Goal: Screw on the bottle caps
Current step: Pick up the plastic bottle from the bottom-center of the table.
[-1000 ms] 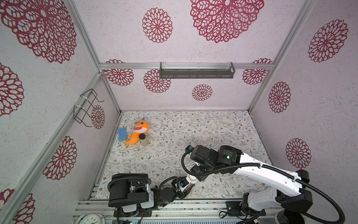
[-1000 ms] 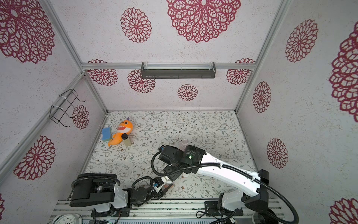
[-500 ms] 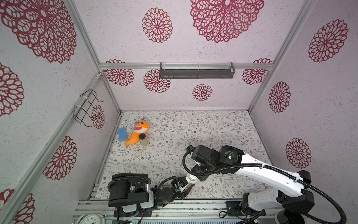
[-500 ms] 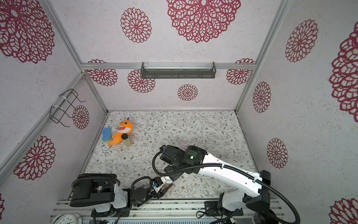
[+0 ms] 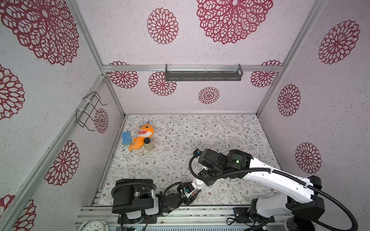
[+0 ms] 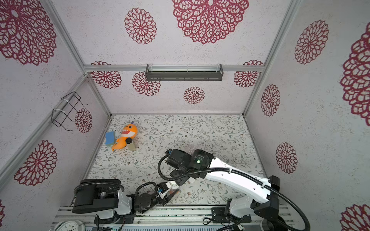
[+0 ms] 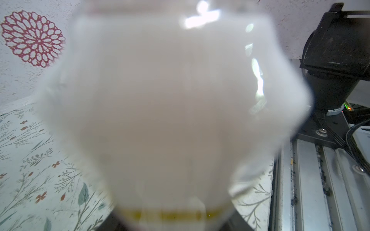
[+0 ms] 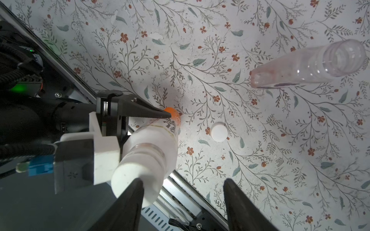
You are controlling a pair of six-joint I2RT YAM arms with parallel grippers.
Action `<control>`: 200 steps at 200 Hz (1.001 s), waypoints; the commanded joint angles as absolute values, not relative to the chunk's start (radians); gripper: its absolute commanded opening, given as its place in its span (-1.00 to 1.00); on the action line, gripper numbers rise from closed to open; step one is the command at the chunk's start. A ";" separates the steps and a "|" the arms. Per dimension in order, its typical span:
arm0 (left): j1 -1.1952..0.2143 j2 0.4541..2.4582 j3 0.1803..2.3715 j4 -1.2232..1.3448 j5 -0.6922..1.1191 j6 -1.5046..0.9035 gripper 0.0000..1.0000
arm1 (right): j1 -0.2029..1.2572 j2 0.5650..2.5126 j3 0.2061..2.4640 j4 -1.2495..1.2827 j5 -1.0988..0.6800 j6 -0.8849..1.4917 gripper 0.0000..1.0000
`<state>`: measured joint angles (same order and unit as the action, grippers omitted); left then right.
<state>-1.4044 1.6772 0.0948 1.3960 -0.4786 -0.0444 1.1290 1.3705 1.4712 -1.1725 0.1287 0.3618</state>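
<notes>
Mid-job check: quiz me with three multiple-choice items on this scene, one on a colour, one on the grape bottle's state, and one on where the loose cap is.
1. Colour: what colour is the base of the held bottle in the left gripper?
A) purple
B) orange
C) green

2. State: how is the neck of the grape bottle?
A) closed by a white cap
B) closed by a black lid
C) open

3. Place: where does the loose white cap lie?
A) on the table, apart from both bottles
B) on the grape bottle's neck
C) in the left gripper

Answers:
1 B: an orange base shows beside the gripper's fingertip in the right wrist view.
2 C: bare threads ring an open mouth.
3 A: it lies flat on the floral surface, touching neither bottle.
</notes>
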 commanded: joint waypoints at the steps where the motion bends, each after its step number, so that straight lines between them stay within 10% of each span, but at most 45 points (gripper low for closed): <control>1: -1.400 1.664 0.092 1.488 -0.464 -0.032 0.07 | 1.121 1.355 1.480 -1.201 0.157 0.341 0.32; 200: -1.406 1.676 0.096 1.471 -0.458 -0.021 0.07 | 1.207 1.419 1.599 -1.259 0.218 0.231 0.20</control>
